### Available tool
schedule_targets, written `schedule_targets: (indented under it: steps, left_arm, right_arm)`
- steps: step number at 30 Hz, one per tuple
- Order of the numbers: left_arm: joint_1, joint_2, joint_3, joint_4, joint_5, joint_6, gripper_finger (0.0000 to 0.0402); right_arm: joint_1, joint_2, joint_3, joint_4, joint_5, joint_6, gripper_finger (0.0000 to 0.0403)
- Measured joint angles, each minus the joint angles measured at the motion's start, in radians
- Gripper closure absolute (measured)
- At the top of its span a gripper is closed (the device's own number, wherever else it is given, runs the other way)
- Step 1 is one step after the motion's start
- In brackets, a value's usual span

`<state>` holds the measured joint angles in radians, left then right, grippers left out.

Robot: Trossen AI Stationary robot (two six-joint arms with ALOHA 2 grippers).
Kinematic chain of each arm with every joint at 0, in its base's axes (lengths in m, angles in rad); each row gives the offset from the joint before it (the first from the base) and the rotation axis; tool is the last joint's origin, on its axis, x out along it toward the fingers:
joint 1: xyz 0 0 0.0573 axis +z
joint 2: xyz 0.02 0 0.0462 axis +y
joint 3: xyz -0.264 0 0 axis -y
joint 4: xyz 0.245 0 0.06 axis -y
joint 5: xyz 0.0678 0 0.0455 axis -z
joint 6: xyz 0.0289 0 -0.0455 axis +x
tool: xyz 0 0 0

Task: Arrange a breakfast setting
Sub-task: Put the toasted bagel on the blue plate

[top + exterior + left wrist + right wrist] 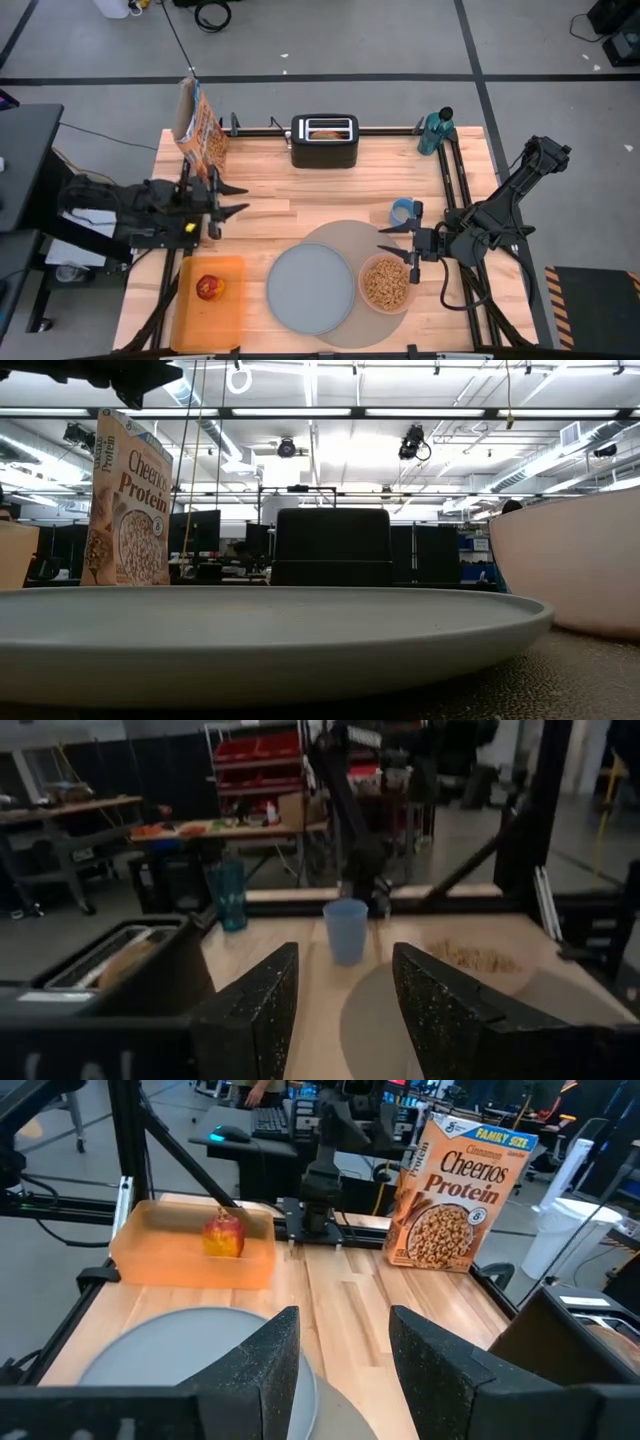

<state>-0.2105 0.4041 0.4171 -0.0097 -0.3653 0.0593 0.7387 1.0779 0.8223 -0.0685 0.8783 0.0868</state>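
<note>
The round grey-tan placemat (340, 238) lies at the table's near middle. The grey plate (310, 288) rests on its left part and the pink bowl (385, 283), filled with brown cereal pieces, on its right part. The red apple (209, 288) sits in the orange tray (210, 310). A toasted bagel half (325, 133) stands in the black toaster (324, 142). The spoon is out of view. My left gripper (236, 199) is open and empty at the table's left. My right gripper (388, 241) is open and empty above the placemat, beside the bowl's far rim.
A Cheerios box (200, 130) stands at the far left. A blue cup (403, 211) stands just beyond my right gripper. A teal bottle (435, 130) stands at the far right corner. Bare wood lies between the toaster and the placemat.
</note>
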Motion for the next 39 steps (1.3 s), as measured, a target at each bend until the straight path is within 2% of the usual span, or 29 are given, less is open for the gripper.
schedule_targets:
  steps: [4, 8, 17, 21, 26, 32, 39]
  left_arm:
    - [-0.057, 0.041, 0.0, -0.001, -0.063, -0.001, 0.023]
    - [-0.078, 0.068, -0.007, 0.013, -0.059, -0.021, 0.023]
    - [-0.087, 0.058, -0.236, 0.288, -0.058, -0.023, 0.023]
    - [-0.067, 0.058, -0.313, 0.406, -0.066, -0.022, 0.023]
    - [-0.02, 0.061, -0.346, 0.452, -0.089, -0.031, 0.023]
    - [0.007, 0.068, -0.346, 0.451, -0.094, -0.029, 0.023]
    - [0.007, 0.068, -0.346, 0.458, -0.094, -0.049, 0.023]
  right_arm:
    - [-0.001, 0.0, 0.0, 0.0, -0.009, 0.0, 0.0239]
    - [-0.001, 0.0, 0.0, 0.0, -0.009, 0.0, 0.0239]
    - [-0.031, 0.0, 0.0, 0.001, -0.018, -0.006, 0.0239]
    - [-0.143, 0.009, 0.0, 0.016, -0.028, 0.017, 0.0239]
    - [-0.376, 0.039, 0.0, 0.037, -0.288, 0.029, 0.0239]
    - [-0.587, 0.071, 0.0, 0.076, -0.429, -0.016, 0.0239]
    - [-0.768, 0.104, 0.009, 0.119, -0.597, -0.036, 0.0239]
